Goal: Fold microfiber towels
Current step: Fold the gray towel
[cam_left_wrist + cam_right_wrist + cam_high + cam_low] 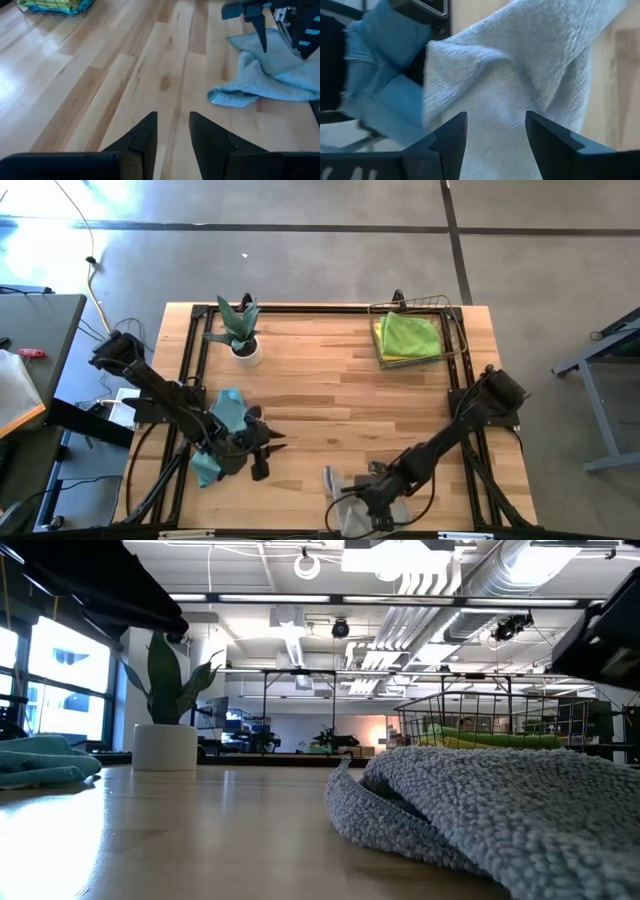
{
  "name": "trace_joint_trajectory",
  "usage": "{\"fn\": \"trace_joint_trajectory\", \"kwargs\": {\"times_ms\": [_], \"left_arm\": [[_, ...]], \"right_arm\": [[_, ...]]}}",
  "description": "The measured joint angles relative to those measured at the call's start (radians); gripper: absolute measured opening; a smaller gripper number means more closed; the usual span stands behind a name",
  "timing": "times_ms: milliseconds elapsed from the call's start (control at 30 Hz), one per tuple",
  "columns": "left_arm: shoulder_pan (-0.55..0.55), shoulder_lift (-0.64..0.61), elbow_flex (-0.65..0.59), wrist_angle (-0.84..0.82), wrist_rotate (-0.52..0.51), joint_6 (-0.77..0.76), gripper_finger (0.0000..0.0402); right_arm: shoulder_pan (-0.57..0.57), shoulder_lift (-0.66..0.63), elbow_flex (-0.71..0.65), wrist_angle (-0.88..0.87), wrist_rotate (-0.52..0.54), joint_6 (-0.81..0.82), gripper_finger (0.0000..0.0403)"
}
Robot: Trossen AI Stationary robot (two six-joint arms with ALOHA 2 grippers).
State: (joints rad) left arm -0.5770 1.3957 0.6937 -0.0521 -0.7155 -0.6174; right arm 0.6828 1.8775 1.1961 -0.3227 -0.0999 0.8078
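Nearest the front edge of the bench (340, 390), the grey towel (352, 505) sits in a crumpled heap with no clear long axis; in the low view one thin corner of it (345, 785) sticks up; the right tool (372, 502) hangs right over it, fingers (451, 137) spread apart above the cloth, gripping nothing as far as I can see; off at the front-left, the left tool (262, 450) is partly open with only bare wood between its fingers (145, 137), pointing in toward the middle; a teal towel (222, 430) lies bunched just beside it, strung out roughly front to back; further back there's the potted plant (240, 330) on the left; in the far right corner the wire basket (415, 335) holds a flat lime green towel (410, 335) on top.
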Motion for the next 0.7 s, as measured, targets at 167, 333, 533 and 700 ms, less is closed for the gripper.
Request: {"fn": "trace_joint_trajectory", "kwargs": {"times_ms": [167, 333, 533, 700], "left_arm": [[-0.015, 0.022, 0.0, 0.003, -0.003, 0.0, 0.0103], [-0.015, 0.04, 0.0, 0.006, -0.015, 0.0, 0.0103], [-0.015, 0.052, 0.0, 0.012, -0.044, -0.002, 0.0103], [-0.015, 0.053, 0.0, 0.017, -0.044, -0.006, 0.0103]], "right_arm": [[0.004, 0.04, 0.0, 0.021, 0.079, -0.131, 0.0193], [-0.007, 0.06, 0.0, 0.021, 0.222, -0.301, 0.0193], [-0.071, 0.061, 0.0, 0.025, 0.539, -0.435, 0.0193], [-0.141, 0.031, 0.019, -0.054, 0.623, -0.323, 0.0193]]}}
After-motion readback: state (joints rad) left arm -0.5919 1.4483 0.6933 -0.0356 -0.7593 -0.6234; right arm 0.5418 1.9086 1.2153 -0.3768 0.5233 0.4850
